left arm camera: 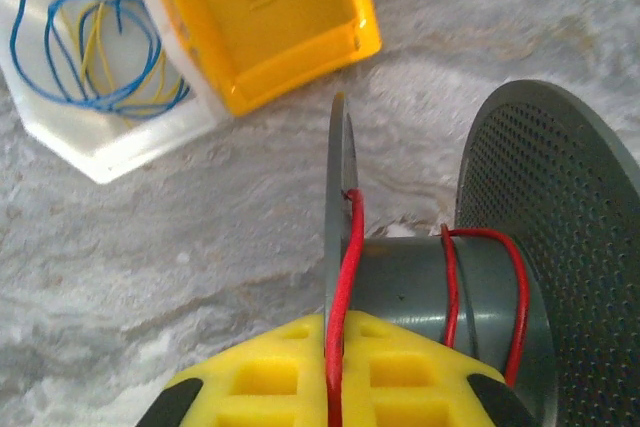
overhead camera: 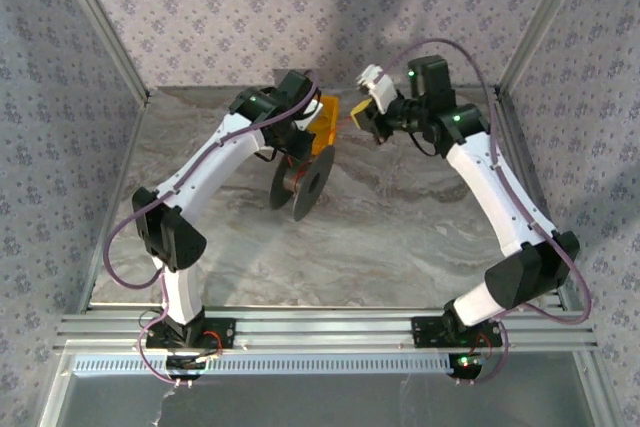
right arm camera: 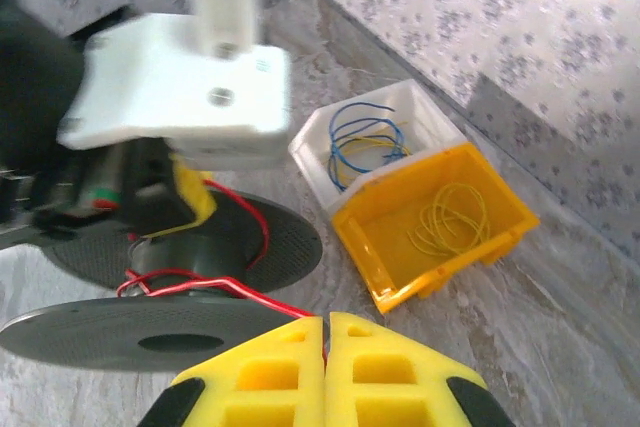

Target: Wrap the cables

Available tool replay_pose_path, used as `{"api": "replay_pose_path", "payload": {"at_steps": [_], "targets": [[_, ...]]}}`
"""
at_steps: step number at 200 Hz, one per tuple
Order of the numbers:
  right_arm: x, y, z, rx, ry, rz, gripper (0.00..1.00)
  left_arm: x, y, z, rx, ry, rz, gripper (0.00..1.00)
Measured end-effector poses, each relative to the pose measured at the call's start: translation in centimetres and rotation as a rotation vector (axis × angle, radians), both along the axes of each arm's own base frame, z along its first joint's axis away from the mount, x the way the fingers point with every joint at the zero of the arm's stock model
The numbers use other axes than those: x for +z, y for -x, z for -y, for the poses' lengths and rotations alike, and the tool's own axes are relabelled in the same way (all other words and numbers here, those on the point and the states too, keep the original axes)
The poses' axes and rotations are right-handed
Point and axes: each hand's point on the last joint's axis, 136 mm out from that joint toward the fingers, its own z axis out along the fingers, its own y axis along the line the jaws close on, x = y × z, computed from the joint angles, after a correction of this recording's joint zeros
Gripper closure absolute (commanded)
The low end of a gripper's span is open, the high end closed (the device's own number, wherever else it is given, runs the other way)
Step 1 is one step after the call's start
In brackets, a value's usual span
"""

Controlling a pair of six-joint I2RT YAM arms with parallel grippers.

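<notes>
Our left gripper clamps the spool by its flange; our right gripper, fully closed, pinches the red cable at its tips, where a hard tug could free it.

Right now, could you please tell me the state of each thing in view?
spool: held by one flange, a few turns wound.
red cable: partly wound, a loose stretch leaving the hub.
left end effector: shut on the spool flange.
right end effector: shut, apparently on the red cable.
yellow bin: open-topped, holds yellow wires.
white bin: open-topped, holds blue and yellow wires.
</notes>
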Motion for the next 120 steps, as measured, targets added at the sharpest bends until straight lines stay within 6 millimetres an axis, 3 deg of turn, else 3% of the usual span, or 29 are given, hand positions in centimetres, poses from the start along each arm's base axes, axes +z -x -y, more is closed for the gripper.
{"api": "replay_pose_path", "payload": {"at_steps": [28, 69, 100, 120], "targets": [[-1.5, -2.3, 2.1, -0.049, -0.072, -0.100, 1.00, 1.0, 0.9, 1.3, -0.072, 0.067, 0.031, 1.00], [-4.8, -4.5, 3.2, -0.064, -0.180, -0.267, 1.00, 2.0, 2.6, 1.7, -0.177, 0.151, 0.059, 1.00], [-6.2, -5.1, 4.4, -0.056, -0.299, -0.372, 1.00, 5.2, 3.9, 0.7, -0.252, 0.248, 0.135, 1.00], [-7.0, -4.5, 4.1, -0.023, -0.350, -0.422, 1.00, 8.0, 4.4, -0.2, -0.282, 0.354, 0.194, 1.00]]}}
